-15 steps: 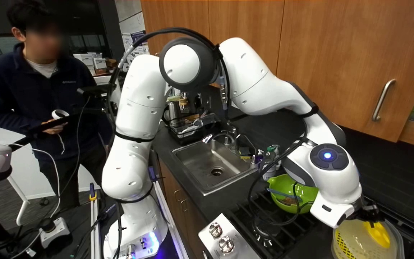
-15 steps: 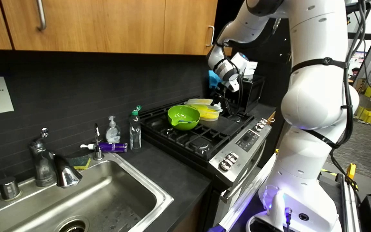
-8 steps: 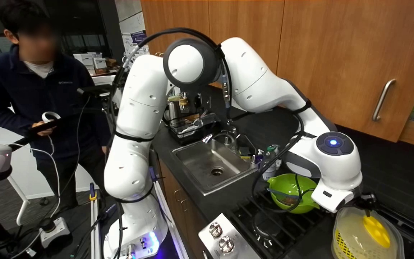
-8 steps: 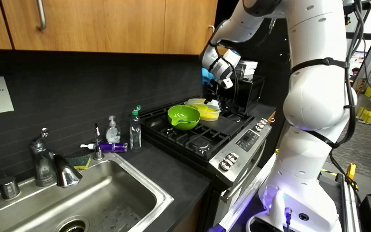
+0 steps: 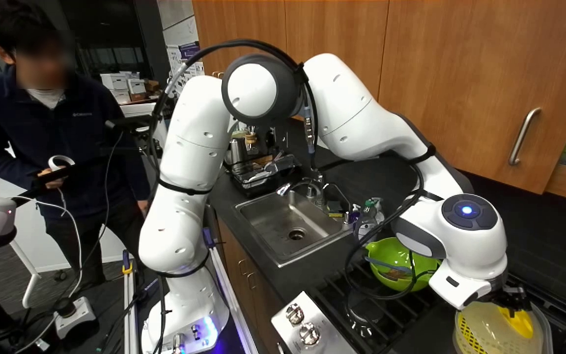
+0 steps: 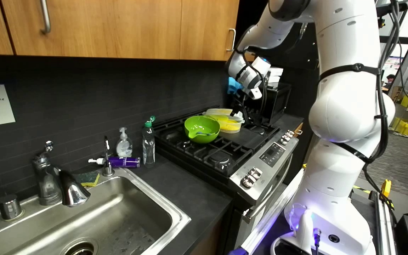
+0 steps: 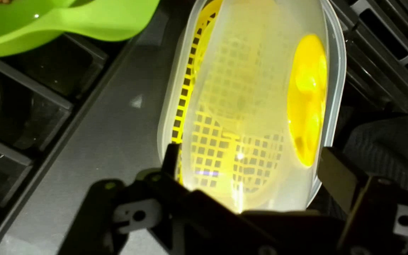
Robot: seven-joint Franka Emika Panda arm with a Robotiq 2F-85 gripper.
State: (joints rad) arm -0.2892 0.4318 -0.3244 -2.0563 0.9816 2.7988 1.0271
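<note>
My gripper (image 7: 251, 159) is open and empty in the wrist view, with its jaws spread wide. Below and between them lies a clear tub (image 7: 335, 81) with a yellow mesh basket (image 7: 181, 106) inside. A cloudy, see-through domed lid (image 7: 246, 88) with a yellow oval handle (image 7: 306, 102) rests tilted over it. In both exterior views the gripper (image 5: 514, 300) hangs just over the lid (image 5: 489, 332); it also shows in an exterior view (image 6: 237, 109). I cannot tell whether the fingers touch the lid.
A green bowl (image 6: 202, 129) with a grey-blue utensil stands beside the tub on the stove grate (image 6: 218, 156). A dark wall backs the stove. A sink (image 6: 129, 212) and bottles (image 6: 148, 141) are farther along. A microwave (image 6: 278, 102) stands past the stove.
The gripper rose slightly half a second ago, then came back down over the lid, now a little farther right in an exterior view. The tub and bowl have not moved.
</note>
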